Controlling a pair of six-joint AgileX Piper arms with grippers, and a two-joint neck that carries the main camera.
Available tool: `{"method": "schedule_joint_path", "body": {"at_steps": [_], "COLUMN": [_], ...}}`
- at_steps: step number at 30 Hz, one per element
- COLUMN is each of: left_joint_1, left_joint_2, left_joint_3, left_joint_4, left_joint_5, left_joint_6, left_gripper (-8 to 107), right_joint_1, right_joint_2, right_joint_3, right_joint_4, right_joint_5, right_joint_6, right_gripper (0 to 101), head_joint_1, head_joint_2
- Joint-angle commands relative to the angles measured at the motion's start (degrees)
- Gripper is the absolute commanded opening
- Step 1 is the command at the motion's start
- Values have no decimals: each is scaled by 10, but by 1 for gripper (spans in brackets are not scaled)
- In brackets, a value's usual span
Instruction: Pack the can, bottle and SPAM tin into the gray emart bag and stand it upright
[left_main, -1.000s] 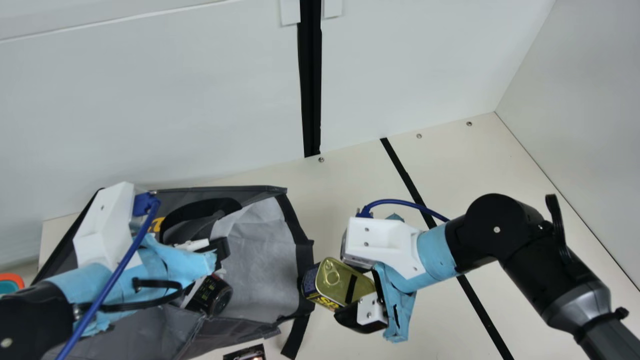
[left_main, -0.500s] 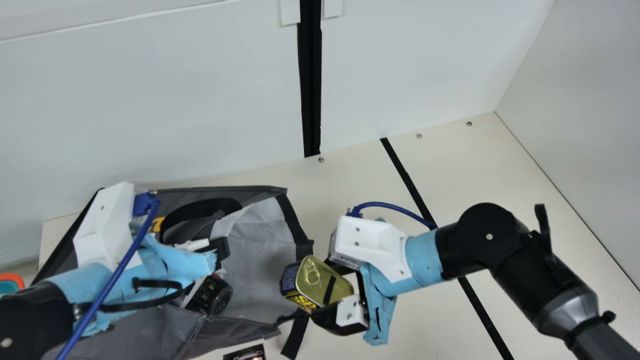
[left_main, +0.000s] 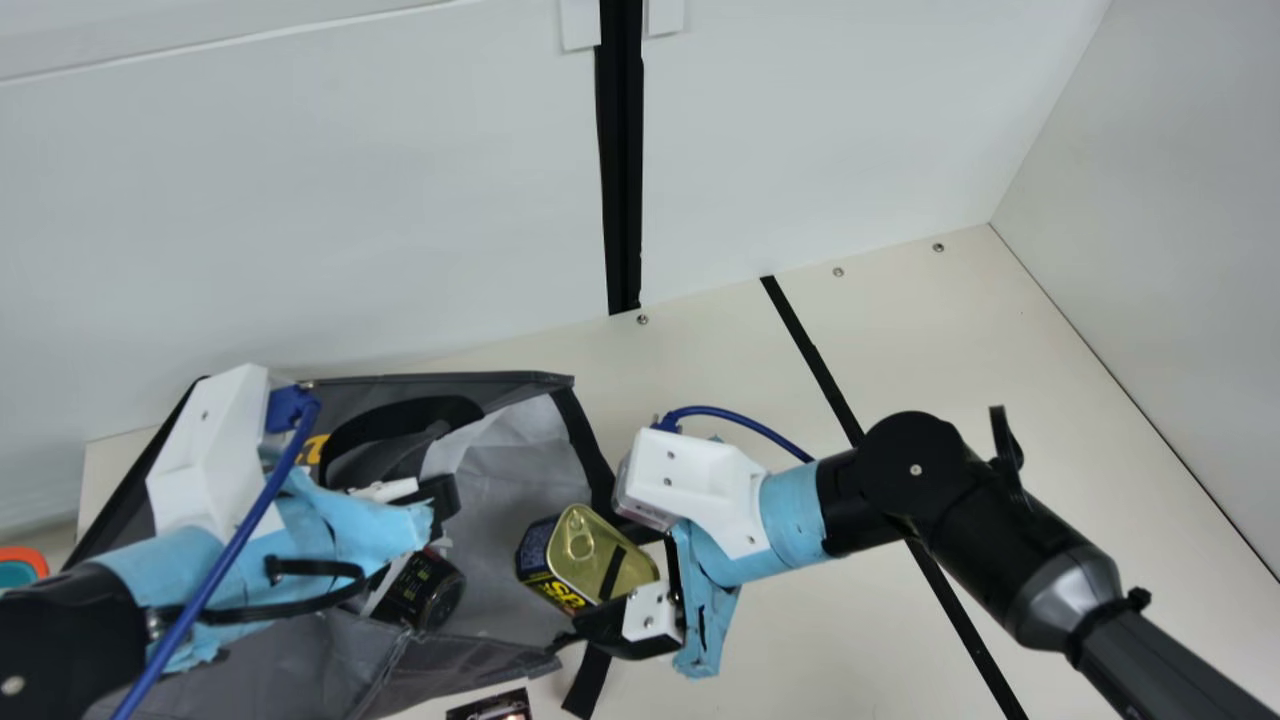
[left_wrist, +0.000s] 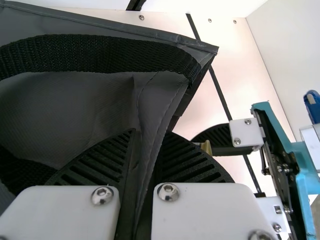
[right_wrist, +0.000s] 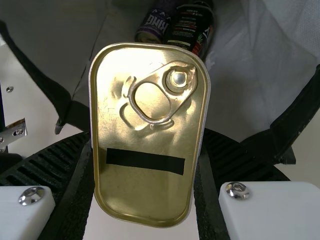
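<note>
The SPAM tin (left_main: 600, 555) was held at the mouth of the gray emart bag (left_main: 510, 460), gripped between the two black ribbed fingers of the right gripper (left_main: 598, 572). Its gold lid, fitted with a pull ring and crossed by a short black strip (right_wrist: 145, 161), was turned toward the camera in the right wrist view. Whether the bag was touched by the tin could not be told.

The bag was laid on its side on the cream table (left_main: 700, 370), its pale lining exposed and its dark-edged opening turned toward the right arm. A fold of its gray fabric was pinched by the left gripper (left_main: 438, 495); in the left wrist view the cloth was seen clamped between both fingers, beside a black woven handle (left_wrist: 100, 52).

Inside the bag, a purple-labelled container (right_wrist: 152, 22) and a black-labelled container (right_wrist: 190, 30) were pictured lying side by side beyond the tin; which was the can and which the bottle could not be told. A small dark item (left_main: 490, 706), partly cut off by the main view's lower edge, was seen near the bag.
</note>
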Motion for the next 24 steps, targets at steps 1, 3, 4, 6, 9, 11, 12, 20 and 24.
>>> {"method": "schedule_joint_path", "body": {"at_steps": [1, 3, 4, 6, 9, 11, 12, 20, 24], "left_joint_1": [0, 0, 0, 0, 0, 0, 0, 0, 0], "left_joint_2": [0, 0, 0, 0, 0, 0, 0, 0, 0], "left_joint_3": [0, 0, 0, 0, 0, 0, 0, 0, 0], "left_joint_4": [0, 0, 0, 0, 0, 0, 0, 0, 0], "left_joint_5": [0, 0, 0, 0, 0, 0, 0, 0, 0], "left_joint_6": [0, 0, 0, 0, 0, 0, 0, 0, 0], "left_gripper": [-8, -8, -8, -8, -8, -8, -8, -8, -8], "right_joint_1": [4, 9, 11, 16, 24, 29, 32, 53, 63], "right_joint_2": [9, 18, 23, 33, 49, 60, 66, 110, 133], "right_joint_3": [-4, -8, -9, -14, -21, -27, -30, -57, -73], "right_joint_4": [4, 9, 12, 17, 24, 28, 30, 43, 49], "right_joint_5": [-5, -11, -14, -20, -27, -32, -35, -49, -56], "right_joint_6": [-3, -6, -8, -11, -16, -18, -19, -26, -27], "right_gripper": [0, 0, 0, 0, 0, 0, 0, 0, 0], "head_joint_1": [-13, -13, -13, -13, -13, -13, -13, -13, -13], "head_joint_2": [0, 0, 0, 0, 0, 0, 0, 0, 0]}}
